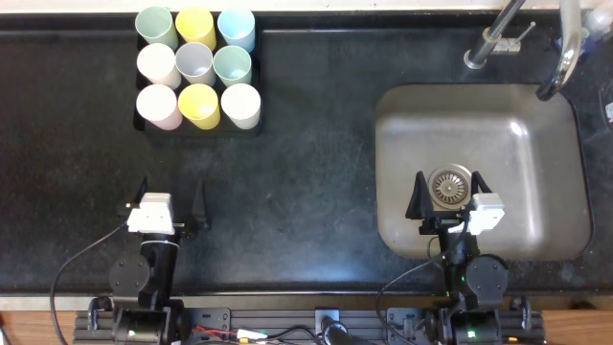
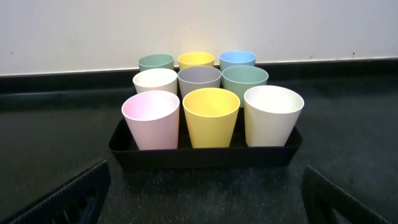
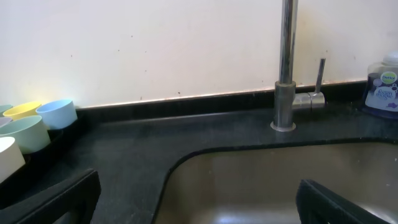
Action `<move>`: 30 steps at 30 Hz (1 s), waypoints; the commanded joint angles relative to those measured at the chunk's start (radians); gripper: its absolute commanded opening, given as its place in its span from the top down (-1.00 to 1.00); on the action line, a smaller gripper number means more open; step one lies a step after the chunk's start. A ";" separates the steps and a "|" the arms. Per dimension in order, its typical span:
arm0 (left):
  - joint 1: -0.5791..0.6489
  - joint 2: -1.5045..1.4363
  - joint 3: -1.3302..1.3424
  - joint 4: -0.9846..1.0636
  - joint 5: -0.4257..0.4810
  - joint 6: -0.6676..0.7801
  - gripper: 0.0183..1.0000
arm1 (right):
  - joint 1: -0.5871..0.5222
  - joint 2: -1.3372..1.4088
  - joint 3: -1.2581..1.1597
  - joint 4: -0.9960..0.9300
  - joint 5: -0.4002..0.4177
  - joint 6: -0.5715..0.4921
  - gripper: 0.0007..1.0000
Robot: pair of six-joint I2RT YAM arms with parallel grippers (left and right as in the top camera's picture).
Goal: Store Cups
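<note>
Already the nine cups (image 1: 196, 67) stand upright, mouths up, in three rows of three inside the black tray (image 2: 205, 157) at the far left part of the table (image 1: 306, 182). Every slot looks filled, so the storing seems done or nearly so. The cups' long axes are vertical, and the front row of pink cup (image 2: 151, 119), yellow cup (image 2: 211, 116) and white cup (image 2: 272, 115) faces the left gripper (image 1: 172, 189). That gripper sits straight in front of the tray, near it but apart, with its jaws spread wide and empty. It is clearly the nearer one. The right gripper (image 1: 448, 188), also spread and empty, hangs over the sink (image 1: 536, 120), well apart from the tray.
</note>
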 commanded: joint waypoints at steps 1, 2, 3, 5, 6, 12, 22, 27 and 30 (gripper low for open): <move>0.002 -0.008 -0.003 -0.001 0.009 -0.018 -1.00 | -0.006 -0.011 -0.013 0.003 -0.007 -0.001 -0.99; 0.002 -0.008 -0.003 -0.001 0.009 -0.018 -1.00 | -0.006 -0.011 -0.013 0.003 -0.007 -0.001 -1.00; 0.002 -0.008 -0.003 -0.001 0.009 -0.018 -1.00 | -0.006 -0.011 -0.013 0.003 -0.007 -0.001 -1.00; 0.002 -0.008 -0.003 0.000 0.009 -0.018 -1.00 | -0.006 -0.011 -0.013 0.003 -0.007 -0.001 -0.99; 0.002 -0.008 -0.003 0.000 0.009 -0.018 -1.00 | -0.006 -0.011 -0.013 0.003 -0.007 -0.001 -1.00; 0.002 -0.008 -0.005 0.007 0.009 -0.018 -1.00 | -0.006 -0.011 -0.013 0.003 -0.007 -0.001 -1.00; 0.002 -0.008 -0.005 0.005 0.009 -0.018 -0.99 | -0.006 -0.011 -0.013 0.003 -0.007 -0.001 -1.00; 0.002 -0.008 -0.004 0.002 0.009 -0.018 -1.00 | -0.006 -0.011 -0.013 0.003 -0.007 -0.001 -0.99; 0.002 -0.008 -0.004 0.002 0.009 -0.018 -1.00 | -0.006 -0.011 -0.013 0.003 -0.007 -0.001 -1.00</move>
